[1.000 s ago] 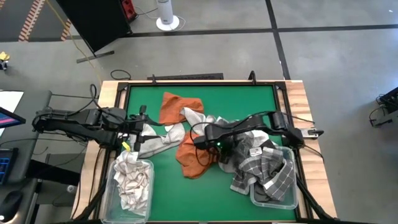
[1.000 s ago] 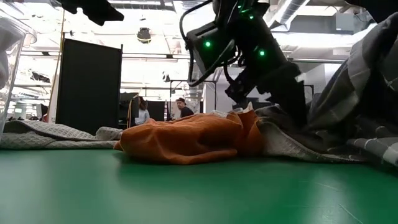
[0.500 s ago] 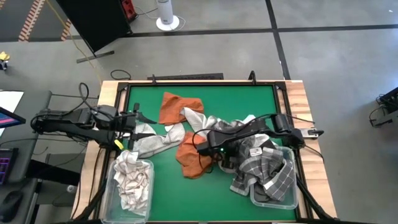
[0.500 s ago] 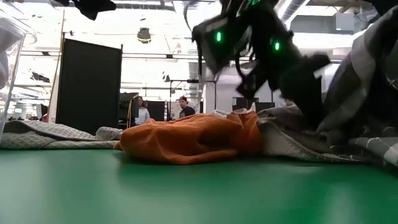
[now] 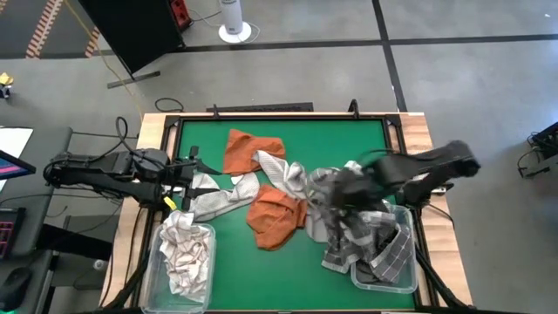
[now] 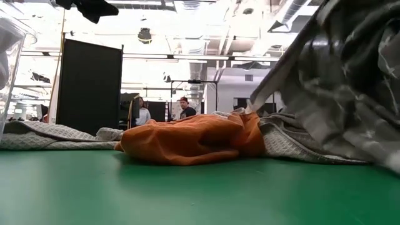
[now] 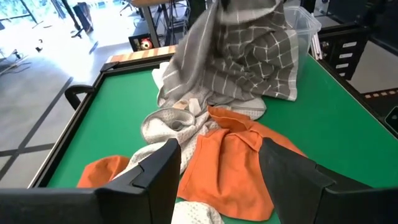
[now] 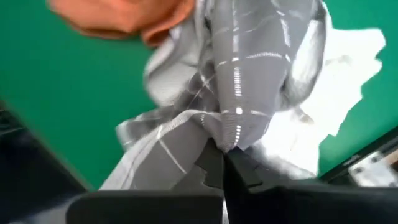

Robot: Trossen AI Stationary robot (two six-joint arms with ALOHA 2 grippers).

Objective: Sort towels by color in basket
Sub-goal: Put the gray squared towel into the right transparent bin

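Both hands sit over the green counter (image 5: 227, 253): the right hand (image 8: 222, 163) is clamped on a grey checked towel (image 5: 336, 196) lifted near the right-side bin (image 5: 403, 281). Left hand (image 7: 217, 163), fingers apart and empty, hovers by the white towel (image 5: 214, 196) and orange towels (image 5: 275, 216).

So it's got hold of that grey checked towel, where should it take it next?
Probably across to the clear bin at the table's right corner, then let go. The right hand is shut on the grey checked towel, lifted above the pile, and that bin already has towels of the same checked pattern draped in it.
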